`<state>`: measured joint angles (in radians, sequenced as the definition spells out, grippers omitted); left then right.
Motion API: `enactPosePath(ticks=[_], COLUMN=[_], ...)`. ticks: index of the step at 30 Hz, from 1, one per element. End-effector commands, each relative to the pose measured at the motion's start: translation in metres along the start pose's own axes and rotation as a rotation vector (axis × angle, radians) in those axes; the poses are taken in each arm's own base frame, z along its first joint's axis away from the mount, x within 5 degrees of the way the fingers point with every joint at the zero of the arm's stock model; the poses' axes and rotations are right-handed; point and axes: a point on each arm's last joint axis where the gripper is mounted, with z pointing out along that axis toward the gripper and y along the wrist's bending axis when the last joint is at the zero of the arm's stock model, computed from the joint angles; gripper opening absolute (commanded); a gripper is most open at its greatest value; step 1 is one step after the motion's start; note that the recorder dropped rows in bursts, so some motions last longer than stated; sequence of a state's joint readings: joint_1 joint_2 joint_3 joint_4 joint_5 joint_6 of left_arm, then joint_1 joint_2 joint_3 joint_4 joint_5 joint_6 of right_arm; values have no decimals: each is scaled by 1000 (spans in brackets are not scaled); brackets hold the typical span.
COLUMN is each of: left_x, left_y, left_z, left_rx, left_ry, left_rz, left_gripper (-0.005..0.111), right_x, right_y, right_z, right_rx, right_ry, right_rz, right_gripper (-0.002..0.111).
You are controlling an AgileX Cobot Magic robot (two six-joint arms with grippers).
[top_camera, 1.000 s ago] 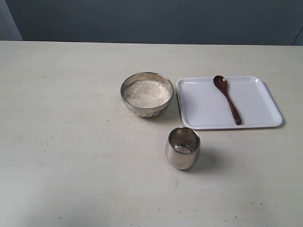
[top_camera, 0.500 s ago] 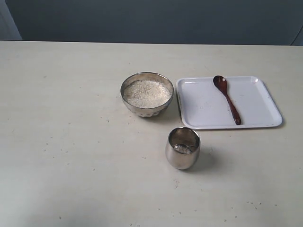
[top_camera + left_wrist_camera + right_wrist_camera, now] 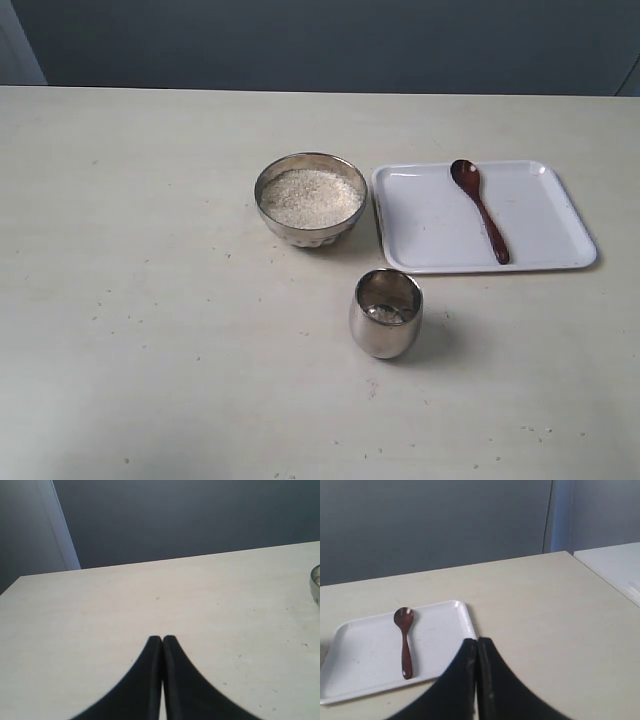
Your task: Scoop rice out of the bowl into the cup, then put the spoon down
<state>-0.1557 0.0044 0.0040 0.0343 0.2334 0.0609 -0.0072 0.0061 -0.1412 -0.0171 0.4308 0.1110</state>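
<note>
The silver fluted bowl [image 3: 310, 200] stands mid-table, filled with pale rice [image 3: 311, 196]. In front of it to the right is the small shiny steel cup [image 3: 386, 313], with a little rice at its bottom. The dark wooden spoon [image 3: 480, 209] lies on the white tray [image 3: 540, 250], head toward the far side. Neither arm shows in the exterior view. My left gripper [image 3: 162, 638] is shut and empty over bare table, with only the bowl's rim [image 3: 315, 582] at the picture's edge. Shut and empty as well, my right gripper [image 3: 477, 640] hovers beside the tray's [image 3: 370, 645] corner, apart from the spoon [image 3: 405, 640].
The pale table [image 3: 150, 300] stretches wide to the left and front of the bowl. A dark wall runs behind its far edge. A second pale surface [image 3: 615, 570] adjoins the table in the right wrist view.
</note>
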Motion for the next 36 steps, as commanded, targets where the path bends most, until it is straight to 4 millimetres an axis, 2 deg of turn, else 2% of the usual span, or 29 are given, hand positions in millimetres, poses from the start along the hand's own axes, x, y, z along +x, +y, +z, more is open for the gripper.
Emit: enactPosePath(ticks=[1, 10, 23, 36], left_x=[-2, -2, -2, -2], left_y=[0, 0, 0, 0], left_z=[-1, -1, -1, -1], left_rx=[3, 3, 3, 3], left_ry=[-10, -10, -10, -10], left_rz=[-1, -1, -1, -1], left_gripper=[1, 1, 1, 1], right_x=[11, 40, 38, 38], right_y=[-3, -6, -6, -5], right_z=[4, 15, 15, 15], right_rx=[32, 47, 43, 42], right_ry=[17, 84, 62, 62], right_rz=[-6, 5, -62, -56], right_gripper=[0, 0, 0, 0])
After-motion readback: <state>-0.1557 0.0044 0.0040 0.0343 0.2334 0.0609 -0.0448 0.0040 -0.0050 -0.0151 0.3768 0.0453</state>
